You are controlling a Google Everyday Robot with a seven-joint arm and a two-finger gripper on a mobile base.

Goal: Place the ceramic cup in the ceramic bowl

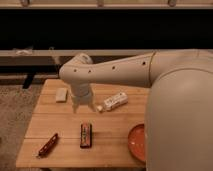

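My gripper [83, 106] hangs over the tabletop's far middle; it is partly spread. The white block [61, 94] sits near the far left corner, the ceramic bowl [136, 142] by the near right corner.

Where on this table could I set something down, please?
Bare wood lies between the white block and the red packet, and between the dark bar and the ceramic bowl. It is crowded where the gripper hangs beside the white bottle.
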